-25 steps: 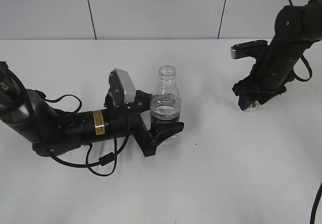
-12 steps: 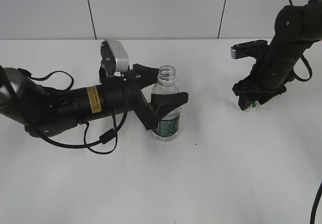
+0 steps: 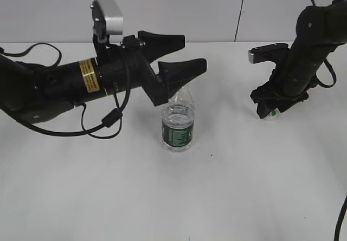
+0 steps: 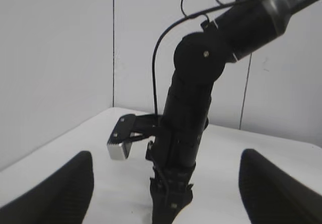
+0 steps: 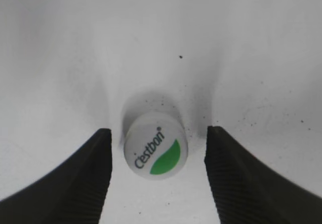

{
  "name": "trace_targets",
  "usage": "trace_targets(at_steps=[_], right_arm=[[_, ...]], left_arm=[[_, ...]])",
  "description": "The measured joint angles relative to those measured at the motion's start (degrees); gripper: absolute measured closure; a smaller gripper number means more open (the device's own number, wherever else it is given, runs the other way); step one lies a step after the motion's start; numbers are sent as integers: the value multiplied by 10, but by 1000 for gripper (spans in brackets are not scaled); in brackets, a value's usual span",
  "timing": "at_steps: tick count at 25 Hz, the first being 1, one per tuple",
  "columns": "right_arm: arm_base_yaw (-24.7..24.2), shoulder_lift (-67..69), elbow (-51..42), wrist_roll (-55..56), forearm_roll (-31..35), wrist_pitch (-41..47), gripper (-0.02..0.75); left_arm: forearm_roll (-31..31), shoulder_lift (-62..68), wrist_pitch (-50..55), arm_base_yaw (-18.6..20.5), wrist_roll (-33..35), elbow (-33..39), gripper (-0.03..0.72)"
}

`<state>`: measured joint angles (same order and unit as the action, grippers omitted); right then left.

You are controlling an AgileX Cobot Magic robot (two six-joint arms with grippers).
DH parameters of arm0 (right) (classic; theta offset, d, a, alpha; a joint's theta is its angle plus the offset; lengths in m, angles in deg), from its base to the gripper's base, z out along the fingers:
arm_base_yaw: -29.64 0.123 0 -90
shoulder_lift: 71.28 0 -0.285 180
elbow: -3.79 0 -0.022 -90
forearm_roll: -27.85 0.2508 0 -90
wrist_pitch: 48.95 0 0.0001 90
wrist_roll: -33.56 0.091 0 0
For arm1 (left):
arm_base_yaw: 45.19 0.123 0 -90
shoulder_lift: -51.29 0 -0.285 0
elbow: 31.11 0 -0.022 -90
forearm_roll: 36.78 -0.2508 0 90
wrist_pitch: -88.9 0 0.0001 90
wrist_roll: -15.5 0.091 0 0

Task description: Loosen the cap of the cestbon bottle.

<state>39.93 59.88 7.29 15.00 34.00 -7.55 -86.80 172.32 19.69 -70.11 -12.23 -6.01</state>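
The cestbon bottle (image 3: 178, 124) stands upright and uncapped on the white table, clear with a dark green label. My left gripper (image 3: 187, 54) is open and empty, raised straight above the bottle, apart from it; its jaws (image 4: 163, 183) frame the right arm in the left wrist view. The white cap (image 5: 156, 151) with its green mark lies on the table between the fingers of my open right gripper (image 5: 156, 168), not touching either finger. In the exterior view the cap (image 3: 272, 113) shows under the right gripper (image 3: 269, 111) at the right.
The white table (image 3: 227, 187) ends at a pale panelled wall behind. The left arm's body and cable (image 3: 65, 89) are raised well above the table's left side. The right arm (image 4: 191, 113) stands in the left wrist view.
My left gripper has let go of the bottle and risen straight up, jaws wide. The bottle stays upright in place. The right arm and cap have not moved.
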Motion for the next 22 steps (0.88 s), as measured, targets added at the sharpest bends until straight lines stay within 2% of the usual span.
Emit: trace_targets(at_steps=[5, 9, 14, 18, 22], right_arm=[[0, -3, 0, 0, 0, 0, 286], [0, -26, 0, 2, 0, 5, 286], [0, -72, 0, 20, 0, 38, 276], [0, -106, 0, 29, 0, 79, 242], [0, -134, 0, 37, -1, 117, 235]], left_arm=[[7, -60, 41, 0, -49, 0, 151], [27, -109, 133, 0, -67, 0, 151], [84, -170, 263, 0, -71, 0, 151], [140, -230, 420, 0, -76, 0, 151], [185, -299, 650, 0, -79, -21, 151]])
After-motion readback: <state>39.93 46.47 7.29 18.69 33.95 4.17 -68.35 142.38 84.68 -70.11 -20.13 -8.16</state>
